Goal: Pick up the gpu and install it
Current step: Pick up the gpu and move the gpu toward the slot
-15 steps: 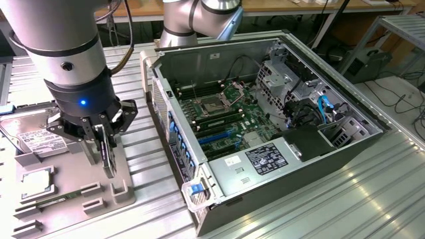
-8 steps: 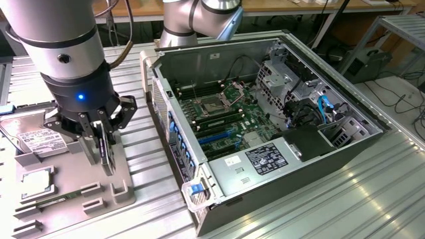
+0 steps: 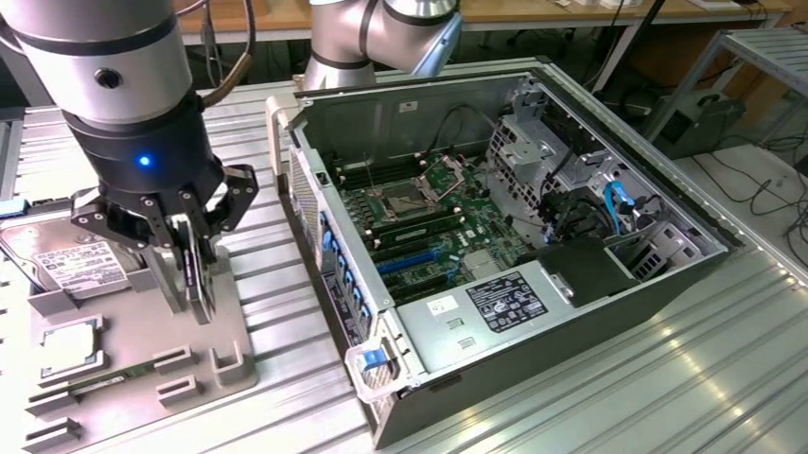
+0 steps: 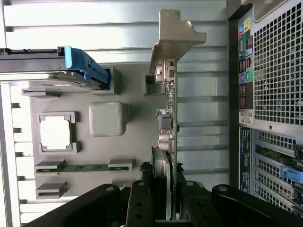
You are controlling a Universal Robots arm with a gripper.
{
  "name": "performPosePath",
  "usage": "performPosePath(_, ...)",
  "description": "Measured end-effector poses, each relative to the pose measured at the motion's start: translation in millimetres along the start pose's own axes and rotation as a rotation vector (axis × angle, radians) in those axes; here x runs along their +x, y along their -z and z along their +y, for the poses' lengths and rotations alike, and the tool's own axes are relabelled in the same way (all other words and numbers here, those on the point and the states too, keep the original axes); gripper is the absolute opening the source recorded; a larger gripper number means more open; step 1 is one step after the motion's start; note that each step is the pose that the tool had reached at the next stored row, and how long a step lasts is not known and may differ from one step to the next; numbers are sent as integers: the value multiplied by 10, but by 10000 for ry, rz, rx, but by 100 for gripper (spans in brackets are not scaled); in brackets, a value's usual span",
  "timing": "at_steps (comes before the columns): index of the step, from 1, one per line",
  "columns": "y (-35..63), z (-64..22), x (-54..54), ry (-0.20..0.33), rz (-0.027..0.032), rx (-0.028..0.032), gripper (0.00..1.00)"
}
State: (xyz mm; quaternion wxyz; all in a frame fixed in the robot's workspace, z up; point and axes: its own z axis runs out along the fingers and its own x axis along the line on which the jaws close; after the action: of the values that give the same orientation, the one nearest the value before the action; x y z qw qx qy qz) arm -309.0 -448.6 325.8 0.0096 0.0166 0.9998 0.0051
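The gpu (image 3: 199, 284) is a thin dark card standing on edge over the grey parts fixture (image 3: 246, 326) at the exterior view's left. My gripper (image 3: 187, 257) comes down from above and is shut on the card's upper part. In the wrist view the gpu (image 4: 171, 113) appears edge-on, its pale metal bracket (image 4: 176, 35) at the far end, and my gripper (image 4: 163, 184) clamps it from both sides. I cannot tell whether the card's lower edge still touches the fixture (image 4: 135, 142). The open computer case (image 3: 505, 236) lies to the exterior view's right, with its motherboard (image 3: 430, 222) exposed.
On the fixture sit a silver hard drive (image 3: 63, 255) with a blue tab (image 4: 78, 64), a square processor (image 4: 55, 132) and a narrow green memory stick (image 4: 85, 167). The case's rear panel (image 4: 277, 71) is close beside the card. Ribbed metal tabletop (image 3: 657, 378) surrounds everything.
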Motion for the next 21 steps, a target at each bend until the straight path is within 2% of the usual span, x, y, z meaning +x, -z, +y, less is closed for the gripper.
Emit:
performPosePath(5,116,1,-2,0,-1,0,27)
performPosePath(9,126,4,-2,267,3,-5,27)
performPosePath(13,180,4,-3,286,3,-6,27)
performPosePath(21,404,7,-7,286,3,-9,27)
